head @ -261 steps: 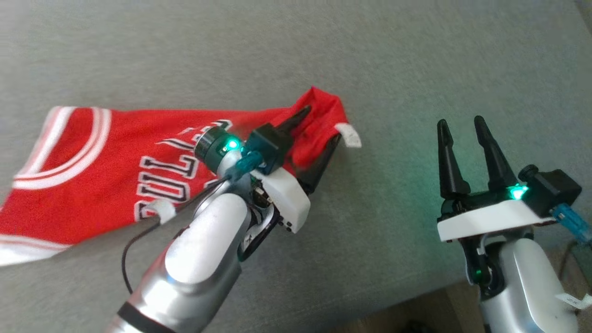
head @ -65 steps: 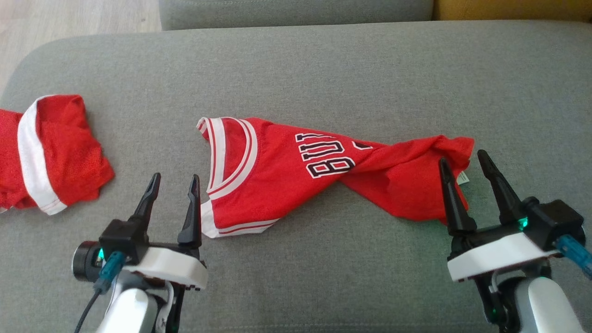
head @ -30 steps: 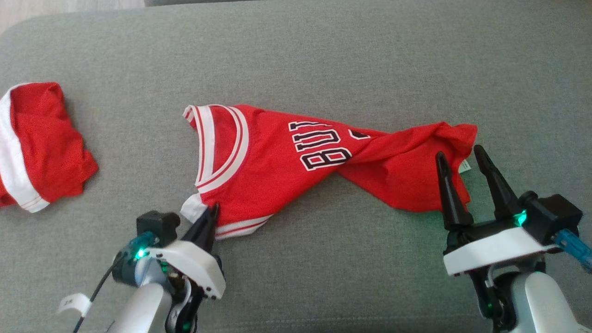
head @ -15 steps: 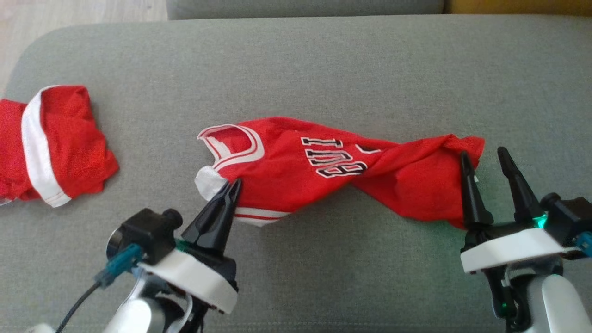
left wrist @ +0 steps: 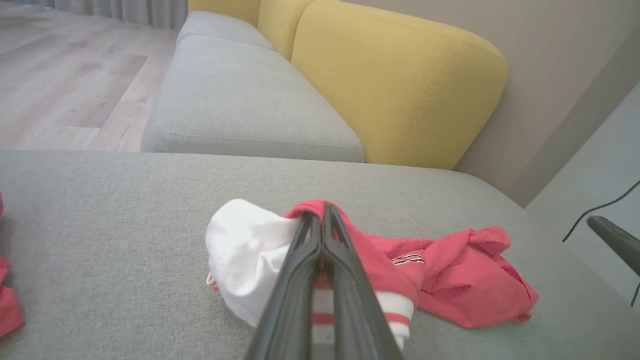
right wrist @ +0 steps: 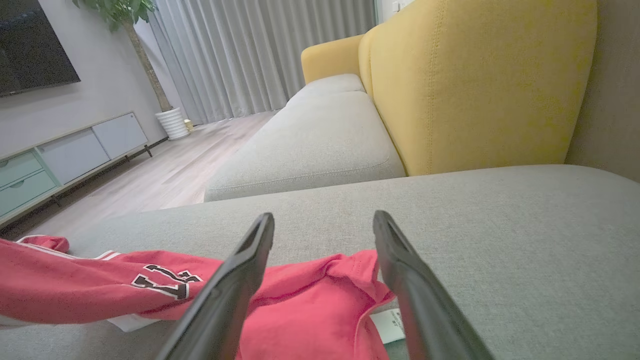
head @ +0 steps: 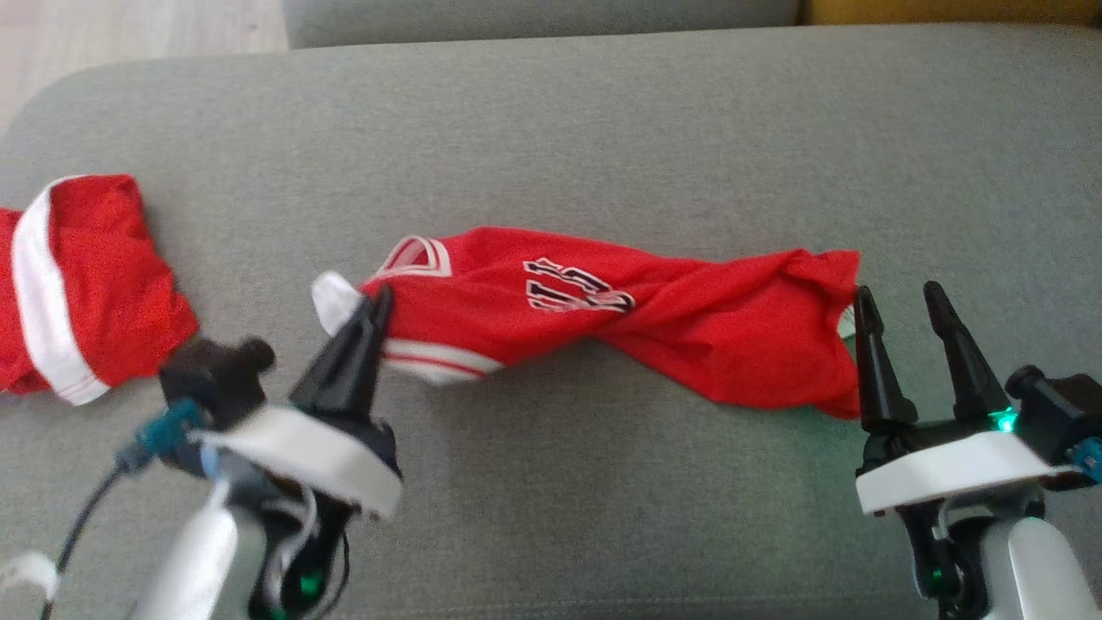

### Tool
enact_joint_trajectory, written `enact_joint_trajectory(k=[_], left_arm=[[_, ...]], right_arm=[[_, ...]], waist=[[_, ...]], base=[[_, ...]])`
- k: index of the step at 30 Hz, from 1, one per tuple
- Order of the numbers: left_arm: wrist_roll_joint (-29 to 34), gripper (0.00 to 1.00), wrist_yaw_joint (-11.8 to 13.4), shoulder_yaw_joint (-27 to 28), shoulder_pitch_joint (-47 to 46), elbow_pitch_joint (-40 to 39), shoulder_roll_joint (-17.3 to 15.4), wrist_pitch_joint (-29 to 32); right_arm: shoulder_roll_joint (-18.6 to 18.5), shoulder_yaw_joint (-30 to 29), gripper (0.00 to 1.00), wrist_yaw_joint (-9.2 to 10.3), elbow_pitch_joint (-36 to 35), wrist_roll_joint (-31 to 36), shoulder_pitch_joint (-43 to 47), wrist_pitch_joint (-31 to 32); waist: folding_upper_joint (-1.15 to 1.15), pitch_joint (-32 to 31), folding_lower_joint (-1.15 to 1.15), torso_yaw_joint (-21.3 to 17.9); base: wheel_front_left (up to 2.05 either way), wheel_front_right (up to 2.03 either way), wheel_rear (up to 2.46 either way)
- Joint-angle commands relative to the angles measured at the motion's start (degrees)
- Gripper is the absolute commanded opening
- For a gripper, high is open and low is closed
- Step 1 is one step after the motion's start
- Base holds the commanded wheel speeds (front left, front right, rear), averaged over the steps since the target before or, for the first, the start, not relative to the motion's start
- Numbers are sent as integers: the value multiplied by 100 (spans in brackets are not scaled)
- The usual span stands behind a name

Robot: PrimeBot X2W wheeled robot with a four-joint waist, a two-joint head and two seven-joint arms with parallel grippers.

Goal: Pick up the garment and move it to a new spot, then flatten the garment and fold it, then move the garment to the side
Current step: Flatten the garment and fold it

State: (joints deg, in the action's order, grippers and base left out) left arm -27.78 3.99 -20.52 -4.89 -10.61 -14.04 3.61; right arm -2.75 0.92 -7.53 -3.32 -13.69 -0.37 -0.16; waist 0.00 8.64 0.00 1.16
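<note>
The garment (head: 603,310) is a red jersey with white trim and black lettering, lying twisted across the grey cushion (head: 551,129). My left gripper (head: 379,297) is shut on its left end by the white trim, and that end is lifted and bunched (left wrist: 270,240). My right gripper (head: 895,297) stands open at the jersey's right end. In the right wrist view its fingers (right wrist: 400,260) straddle the crumpled hem (right wrist: 325,290) near a white label (right wrist: 392,325).
A second red cloth with a white band (head: 77,284) lies at the cushion's far left. Yellow backrests (right wrist: 475,85) and another grey seat (left wrist: 240,105) stand beyond. Wooden floor (left wrist: 65,85) lies past the cushion's left edge.
My left gripper has pulled the jersey's left end up and to the left, so the collar folds over and the lettering bunches. The right gripper stays open by the hem. The camera shifted slightly.
</note>
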Motion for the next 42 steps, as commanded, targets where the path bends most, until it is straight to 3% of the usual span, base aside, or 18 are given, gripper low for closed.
enact_joint_trajectory(k=[1, 14, 15, 16, 21, 25, 35, 42], left_arm=[[-126, 0, -29, 328, -518, 49, 26, -107], [-468, 0, -347, 885, -2673, 3586, 223, -810], [-476, 17, -371, 895, -2789, 3816, 236, -861], [-474, 100, -411, 893, -2890, 4012, 249, -937], [-322, 100, -510, 797, -3056, 4579, 303, -1441], [3, 100, -383, 714, -2870, 4496, 264, -1764], [1002, 100, 206, 784, -1486, 2578, 186, -1859], [1262, 100, 417, 703, -630, 1794, 130, -1859]], right_arm=[[-14, 151, 100, 4, -208, -40, -190, -13], [-13, 394, 100, 4, -67, -206, -538, -161], [-13, 412, 100, 4, -47, -214, -561, -178], [-13, 427, 100, 4, -25, -221, -583, -196], [-13, 441, 100, 4, 54, -226, -630, -275], [-13, 430, 100, 4, 64, -111, -633, -329], [-13, 358, 100, 4, -9, 229, -520, -258], [-13, 403, 100, 4, -57, 422, -349, -141]], waist=[[0, 93, 0, -111], [0, 779, 0, -680], [0, 809, 0, -702], [0, 829, 0, -719], [0, 842, 0, -708], [0, 776, 0, -612], [0, 456, 0, -288], [0, 192, 0, -149]], base=[[0, 0, 0], [0, 0, 0], [0, 0, 0], [0, 0, 0], [0, 0, 0], [0, 0, 0], [0, 0, 0], [0, 0, 0]])
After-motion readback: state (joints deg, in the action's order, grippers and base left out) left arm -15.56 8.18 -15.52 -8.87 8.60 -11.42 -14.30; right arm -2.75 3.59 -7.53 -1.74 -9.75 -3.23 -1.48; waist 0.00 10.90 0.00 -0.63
